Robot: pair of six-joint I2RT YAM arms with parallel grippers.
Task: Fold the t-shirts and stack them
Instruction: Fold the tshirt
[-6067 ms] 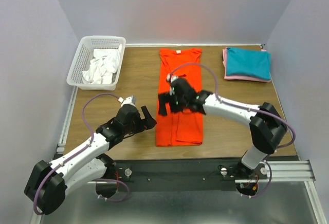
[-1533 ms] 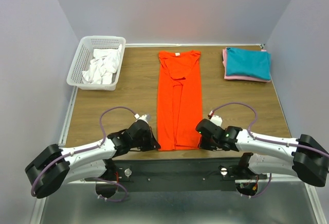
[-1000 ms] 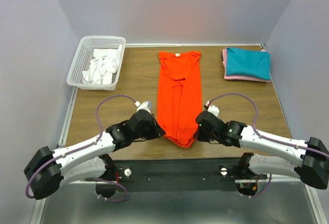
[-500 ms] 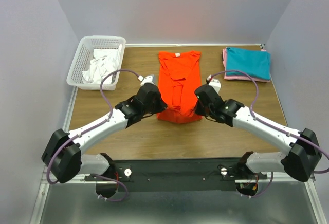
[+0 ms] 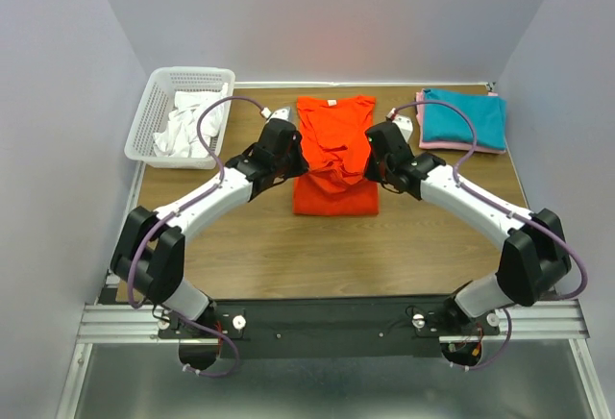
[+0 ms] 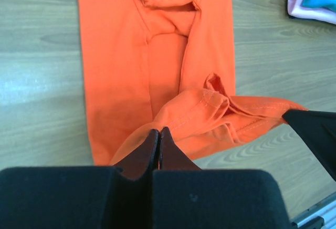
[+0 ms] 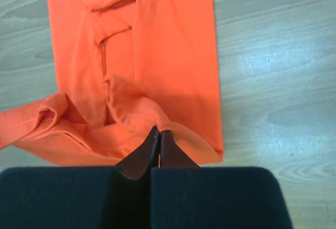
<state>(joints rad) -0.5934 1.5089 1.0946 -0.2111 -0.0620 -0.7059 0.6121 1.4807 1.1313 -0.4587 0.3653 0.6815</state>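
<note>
On the wooden surface (image 5: 250, 236), to the right of the white basket (image 5: 192, 72), our orange-red t-shirt (image 5: 332, 126) lies with its hem doubled up over its middle. Our left tool (image 6: 159, 135) and right tool (image 7: 159, 133) are each clenched on a hem corner. We judge it best to move both level and together, laying the hem square on the shoulders. The cloth looks soft, rumpled at the fold.
</note>
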